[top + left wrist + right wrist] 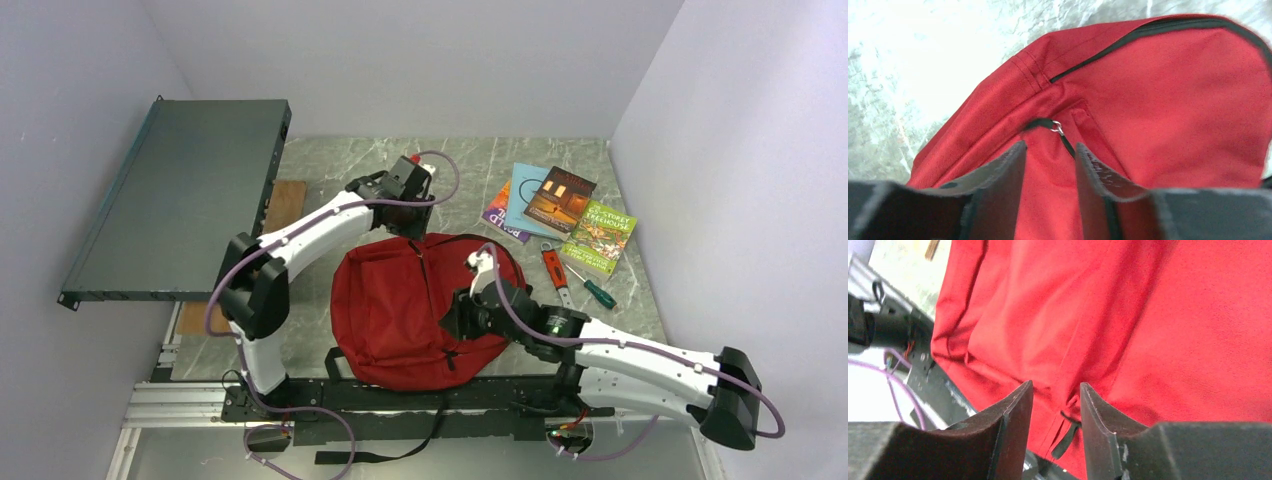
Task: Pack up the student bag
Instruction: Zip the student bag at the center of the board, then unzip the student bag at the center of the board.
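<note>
The bag point(390, 310) lies flat at the middle of the table point(330, 160), its near edge overhanging the black rail point(400, 395) that carries the arm bases. The right gripper point(1056, 390) sits low over the bag's near-right part. Its fingers are partly spread and grip nothing, with a black zip tab point(1065, 435) hanging in the gap. The left gripper point(1050, 150) sits at the bag's far edge, also partly spread and holding nothing. A metal zip pull point(1057, 127) lies just beyond its tips. The bag's inside is hidden.

Right of the bag lie a utility knife and a screwdriver, with a fan of books point(560, 205) farther back. A dark flat panel point(180, 200) overhangs the table's far-left side. Bare tabletop lies behind the bag up to the rear wall.
</note>
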